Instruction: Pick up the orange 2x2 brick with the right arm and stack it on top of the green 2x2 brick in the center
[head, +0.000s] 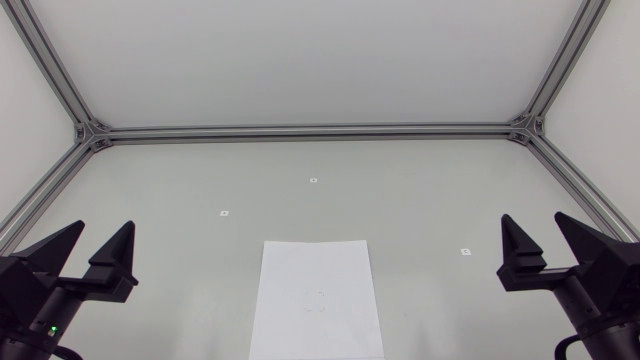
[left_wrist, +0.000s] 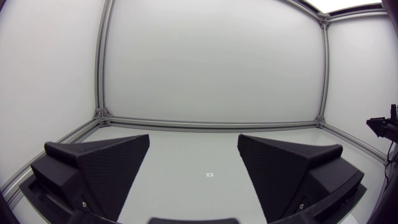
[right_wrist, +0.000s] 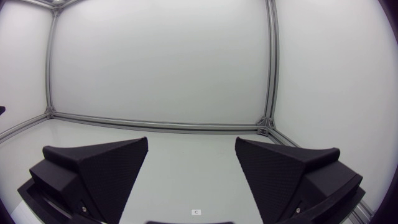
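Two arms: left gripper (head: 105, 236), right gripper (head: 534, 230) sat open, empty — parked aside
Bricks: none showed
Paper (head: 315, 300): lay central, likely the stack spot

Only a letter C can be read anywhere. The table (head: 420, 200) carries three small white square tags: a far tag (head: 313, 181) near the middle, a left-side tag (head: 224, 213) and a right-side tag (head: 465, 251). Each has a dark speck of print, too small to read. The sheet of paper (head: 316, 325) at the near middle bears only a faint ring (head: 316, 298), with no letters made out. In the left wrist view a square tag (left_wrist: 209, 175) lies on the table ahead of the left gripper (left_wrist: 193, 138), in line with the gap between its fingers, print unreadable. In the right wrist view a close tag (right_wrist: 196, 212) lies just ahead of the right gripper (right_wrist: 191, 140). It has one dark character, a letter C.
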